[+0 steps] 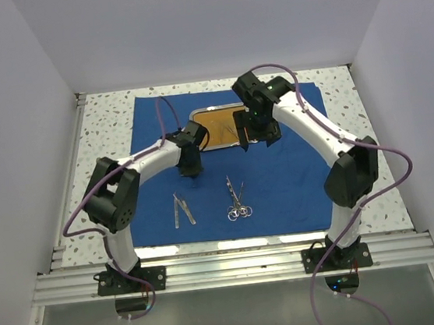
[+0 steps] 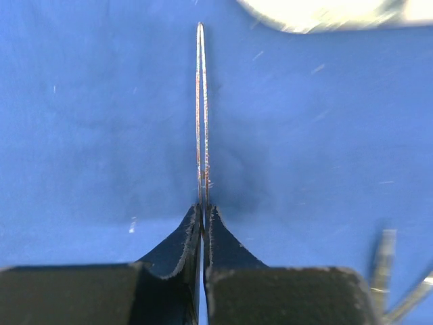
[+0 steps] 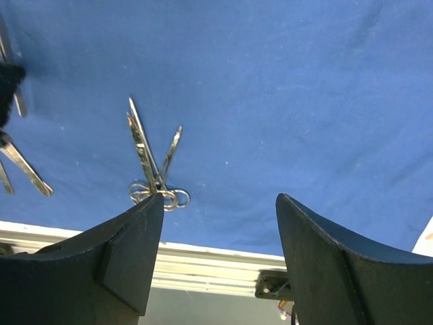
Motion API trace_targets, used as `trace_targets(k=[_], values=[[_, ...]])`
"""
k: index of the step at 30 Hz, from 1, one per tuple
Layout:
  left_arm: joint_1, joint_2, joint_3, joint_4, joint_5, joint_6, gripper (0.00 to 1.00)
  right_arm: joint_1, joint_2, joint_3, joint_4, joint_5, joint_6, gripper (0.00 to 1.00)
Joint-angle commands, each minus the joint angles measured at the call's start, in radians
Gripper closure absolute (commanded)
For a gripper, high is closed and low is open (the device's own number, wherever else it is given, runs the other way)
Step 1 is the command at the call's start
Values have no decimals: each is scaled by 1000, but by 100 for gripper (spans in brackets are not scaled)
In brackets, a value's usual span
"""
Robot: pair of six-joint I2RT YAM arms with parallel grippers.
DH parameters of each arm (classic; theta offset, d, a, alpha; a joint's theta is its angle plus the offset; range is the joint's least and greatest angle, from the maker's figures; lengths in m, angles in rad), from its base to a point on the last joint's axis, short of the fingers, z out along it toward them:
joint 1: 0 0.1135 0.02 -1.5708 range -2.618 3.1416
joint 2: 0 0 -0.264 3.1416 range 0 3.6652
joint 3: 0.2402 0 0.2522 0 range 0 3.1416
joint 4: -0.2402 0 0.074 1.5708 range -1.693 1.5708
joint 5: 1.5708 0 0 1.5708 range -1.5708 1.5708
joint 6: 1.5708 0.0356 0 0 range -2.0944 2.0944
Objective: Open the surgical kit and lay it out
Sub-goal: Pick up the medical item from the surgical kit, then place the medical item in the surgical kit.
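The royal-blue cloth (image 1: 297,177) lies spread flat on the table. The steel tray (image 1: 217,125) with its orange-brown floor sits on the cloth's far middle. My left gripper (image 1: 193,171) hovers low over the cloth in front of the tray. It is shut on a thin silver pair of tweezers (image 2: 201,108) that points away from the fingers (image 2: 179,240). My right gripper (image 1: 257,138) is open and empty by the tray's right end; it also shows in the right wrist view (image 3: 220,198). Ring-handled scissors and forceps (image 1: 237,199) lie crossed on the near cloth, and they show in the right wrist view (image 3: 152,162).
Loose tweezers (image 1: 182,210) lie on the cloth to the left of the ring-handled pair, also visible in the left wrist view (image 2: 385,271). Speckled tabletop (image 1: 106,120) borders the cloth. An aluminium rail (image 1: 237,266) runs along the near edge. White walls stand on three sides.
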Motion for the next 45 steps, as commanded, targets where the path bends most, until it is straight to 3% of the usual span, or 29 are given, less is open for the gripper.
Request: trace_targets(k=[1,6,9,14,19,28,29,30,31,32,34,35,39,45], values=[[-8,-34,109,-4,-2,-35,100,-4,-114,-18,-25,42,-4,29],[-66,-69,251,-117,-89,-153,100,-22,-237,-69,-33,147,-16,30],[-156,-42,342,-206,-120,-269,100,-30,-341,-118,-36,220,0,32],[-383,53,419,-208,-112,-420,100,-36,-525,-209,-33,313,45,28],[-554,226,549,-227,-97,-530,100,-38,-654,-247,-71,300,83,26],[-646,397,621,-148,-109,-610,100,-39,-780,-230,-193,301,68,26],[-648,403,628,-148,-111,-610,94,-38,-794,-227,-203,307,65,24],[-651,408,640,-145,-120,-606,65,-39,-800,-228,-209,309,57,22],[-655,405,648,-151,-128,-604,50,-38,-806,-234,-213,306,54,20],[-658,399,652,-150,-135,-601,21,-39,-816,-240,-207,301,53,19],[-666,357,672,-162,-169,-583,5,-38,-819,-253,-181,272,40,15],[-666,339,680,-190,-184,-580,0,-39,-814,-256,-171,261,39,15],[-664,212,726,-291,-281,-577,0,-39,-748,-228,-111,195,33,15],[-649,-134,715,-469,-428,-606,0,-38,-578,-162,48,76,-4,15]])
